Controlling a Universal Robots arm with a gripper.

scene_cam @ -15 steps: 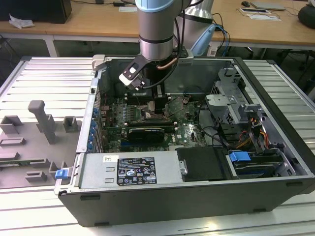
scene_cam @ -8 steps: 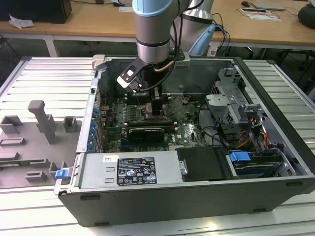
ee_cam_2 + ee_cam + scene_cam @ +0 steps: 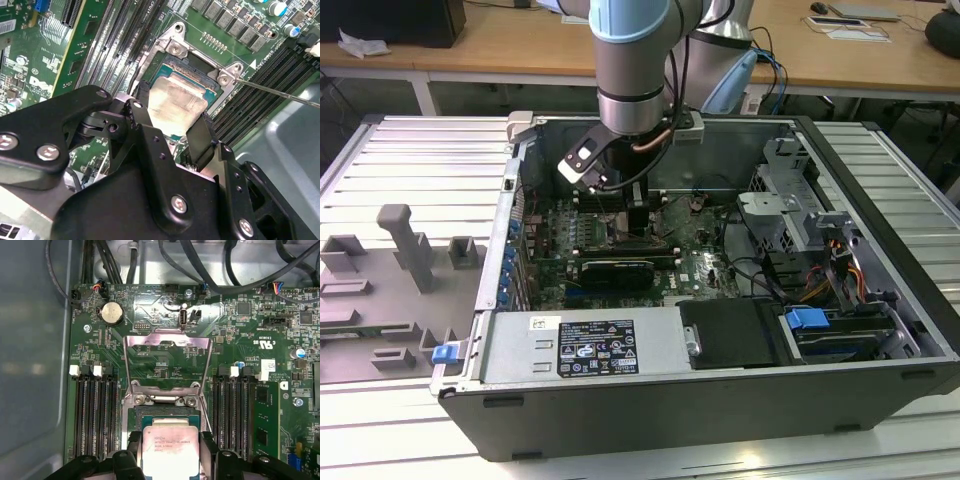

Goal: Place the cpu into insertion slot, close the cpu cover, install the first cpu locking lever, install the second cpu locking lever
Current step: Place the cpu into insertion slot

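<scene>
The fingers grip two opposite edges of the cpu, holding it at the socket near the middle of the motherboard; the cpu cover stands swung open beside the socket. The motherboard lies in an open computer case on the bench

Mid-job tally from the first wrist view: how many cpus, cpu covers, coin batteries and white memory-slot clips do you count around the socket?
cpu: 1
cpu cover: 1
coin battery: 1
white memory-slot clips: 4
Total: 7
</scene>
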